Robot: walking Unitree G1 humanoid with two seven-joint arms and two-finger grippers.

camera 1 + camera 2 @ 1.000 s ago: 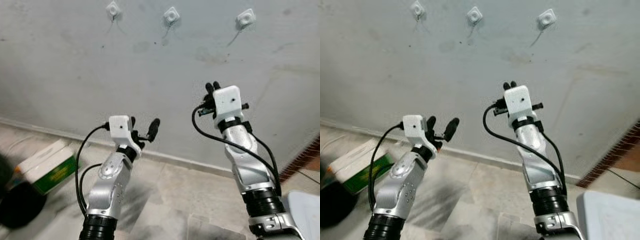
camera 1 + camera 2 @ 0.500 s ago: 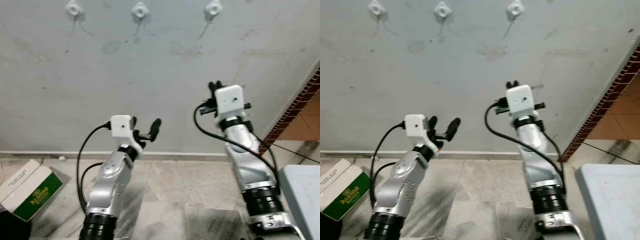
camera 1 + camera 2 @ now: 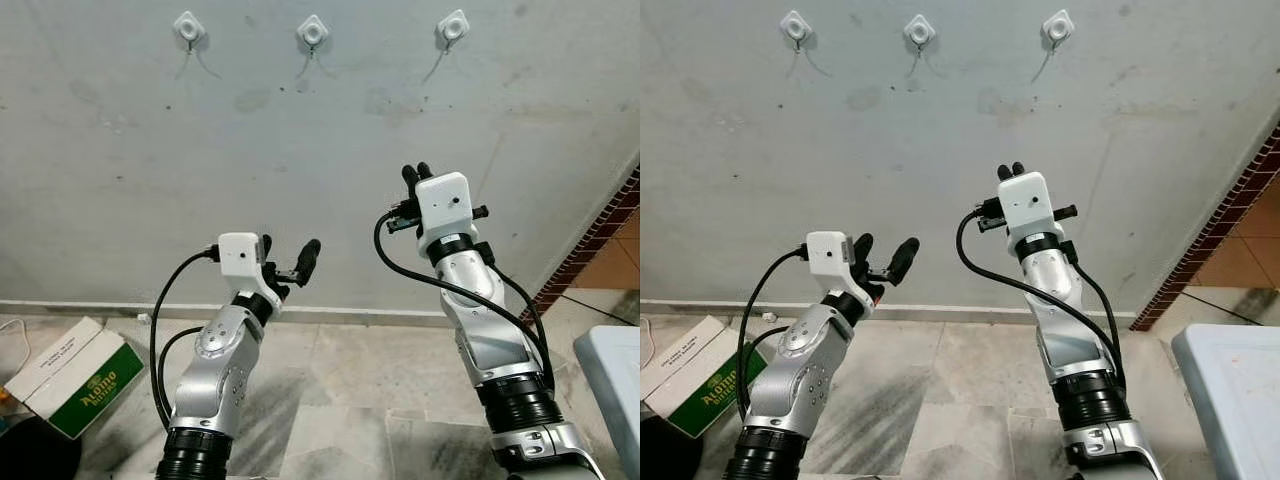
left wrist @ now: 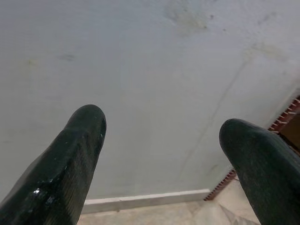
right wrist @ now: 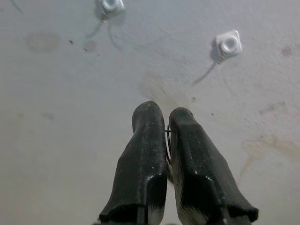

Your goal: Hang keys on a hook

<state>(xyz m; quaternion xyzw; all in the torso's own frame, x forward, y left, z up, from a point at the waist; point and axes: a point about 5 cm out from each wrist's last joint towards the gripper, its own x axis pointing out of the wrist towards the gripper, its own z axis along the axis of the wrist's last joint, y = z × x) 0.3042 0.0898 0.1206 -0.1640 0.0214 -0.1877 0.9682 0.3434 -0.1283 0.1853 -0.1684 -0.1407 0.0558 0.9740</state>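
Observation:
Three white hooks sit high on the grey wall: the left hook point(image 3: 187, 27), the middle hook point(image 3: 313, 32) and the right hook point(image 3: 453, 27). My right gripper point(image 3: 416, 171) is raised toward the wall, below and between the middle and right hooks. It is shut, and in the right wrist view a thin metal key ring point(image 5: 168, 139) shows pinched between its fingers point(image 5: 149, 140); the keys themselves are hidden. The right hook point(image 5: 228, 44) is ahead of the fingertips. My left gripper point(image 3: 288, 254) is held lower, open and empty, with its fingers point(image 4: 75, 154) wide apart.
A green and white box point(image 3: 75, 375) lies on the tiled floor at the left, beside a dark object point(image 3: 30, 455). A pale bin point(image 3: 612, 375) stands at the right edge. A brick edge point(image 3: 600, 225) ends the wall on the right.
The whole view has swung, so the hooks and the box sit differently in the picture. Both arms keep nearly the same pose; the right gripper stays shut, the left open.

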